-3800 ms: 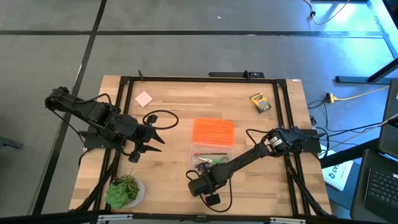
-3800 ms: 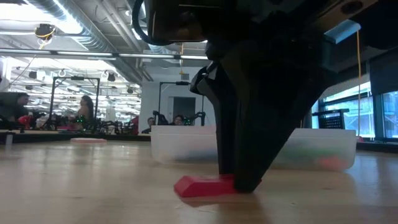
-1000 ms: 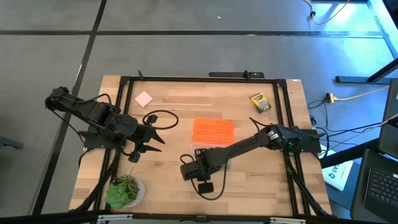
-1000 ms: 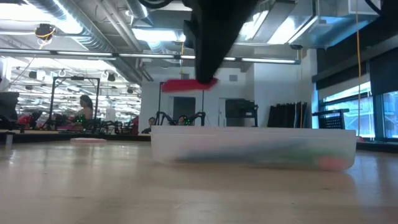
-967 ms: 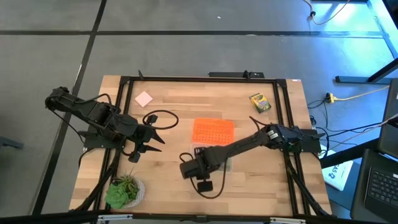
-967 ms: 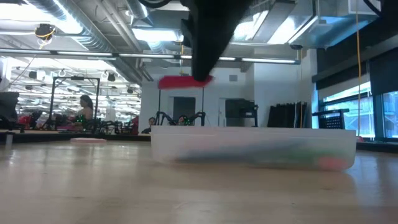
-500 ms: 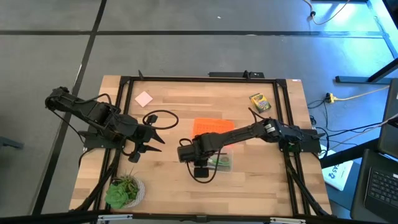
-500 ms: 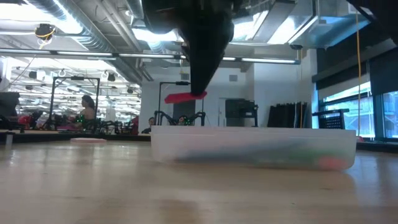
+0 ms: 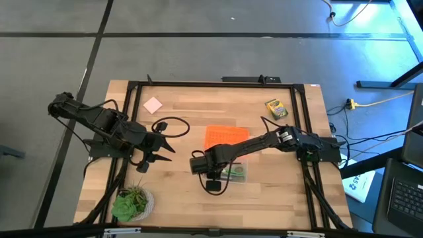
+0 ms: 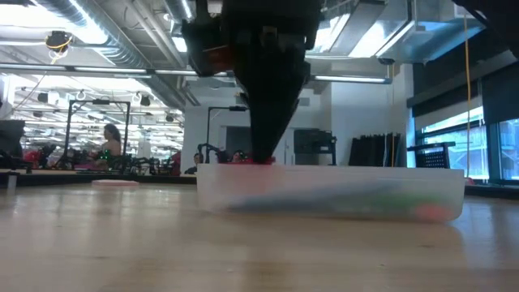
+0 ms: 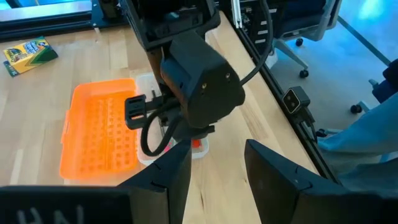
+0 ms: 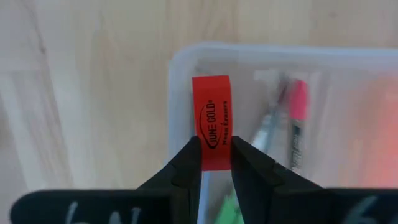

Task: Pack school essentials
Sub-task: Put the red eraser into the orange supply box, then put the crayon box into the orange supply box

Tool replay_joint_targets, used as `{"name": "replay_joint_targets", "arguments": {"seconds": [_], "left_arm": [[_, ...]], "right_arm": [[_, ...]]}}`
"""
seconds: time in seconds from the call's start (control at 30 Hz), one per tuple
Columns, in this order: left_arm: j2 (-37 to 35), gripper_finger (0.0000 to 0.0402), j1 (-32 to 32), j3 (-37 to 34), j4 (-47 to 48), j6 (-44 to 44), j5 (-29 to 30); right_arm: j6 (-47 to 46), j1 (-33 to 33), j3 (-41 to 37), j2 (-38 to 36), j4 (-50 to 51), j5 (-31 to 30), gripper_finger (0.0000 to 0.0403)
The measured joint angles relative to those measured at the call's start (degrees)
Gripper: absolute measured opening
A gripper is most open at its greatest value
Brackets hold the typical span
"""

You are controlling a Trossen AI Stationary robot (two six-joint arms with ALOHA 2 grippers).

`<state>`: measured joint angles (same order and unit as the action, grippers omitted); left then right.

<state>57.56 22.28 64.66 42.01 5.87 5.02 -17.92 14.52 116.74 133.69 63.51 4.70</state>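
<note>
Right pincer (image 12: 216, 163): we see its two dark fingers (image 12: 186, 163) closed on the lower end of the small red eraser (image 12: 211, 122), holding it upright over the near end wall of the clear plastic box (image 12: 180, 68); in the low view the pincer (image 10: 265, 154) points down with its tips just at the box rim

Small red eraser: we read a dark oval mark and lettering on its face; in the left wrist view it shows as a red spot (image 11: 196, 144) under the right arm's wrist, at the end of the clear plastic box farthest from the crayon box

Clear plastic box: we find it (image 9: 235, 170) near the middle of the worktop (image 9: 178, 198), with a pen with a pink end (image 12: 297, 109) and a bit of green lying inside; in the low view its frosted wall (image 10: 340, 195) shows blurred green and red shapes within

Orange perforated lid (image 9: 225, 135): we see it flat on the worktop, just beside the clear plastic box on the side toward the crayon box

Left pincer (image 9: 166, 140): we see it to the left of the clear plastic box, well apart from it, fingers (image 11: 273, 171) parted with nothing between them

Yellow-green crayon box (image 9: 276, 109): we place it well apart from the clear plastic box, toward the far right corner of the worktop

Pink square note pad (image 9: 153, 104): we place it well apart from the clear plastic box, toward the far left

Green potted plant (image 9: 132, 203): we see it near the front left corner, well apart from the clear plastic box
</note>
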Motion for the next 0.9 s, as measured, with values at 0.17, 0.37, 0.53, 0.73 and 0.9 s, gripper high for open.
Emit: {"name": "replay_joint_targets", "arguments": {"seconds": [0.17,0.37,0.53,0.73,0.9], "left_arm": [[0.0,0.0142,-0.02,0.0,0.01,0.0,0.0],[0.0,0.0142,-0.02,0.0,-0.01,0.0,0.0],[0.0,0.0142,-0.02,0.0,-0.01,0.0,0.02],[-0.01,0.0142,-0.02,0.0,-0.01,0.0,0.02],[0.0,0.0142,-0.02,0.0,-0.01,0.0,0.0]], "right_arm": [[0.19,0.0,-1.73,0.0,-3.11,1.58,0.0079],[0.21,0.0,-1.79,0.0,-3.4,1.45,0.0078],[0.24,-0.05,-1.79,0.0,-4.18,1.45,0.0091],[-0.01,-0.04,-1.79,0.0,-4.18,1.47,0.0127],[0.0,-0.07,-1.79,0.0,-4.27,1.41,0.0163]]}}
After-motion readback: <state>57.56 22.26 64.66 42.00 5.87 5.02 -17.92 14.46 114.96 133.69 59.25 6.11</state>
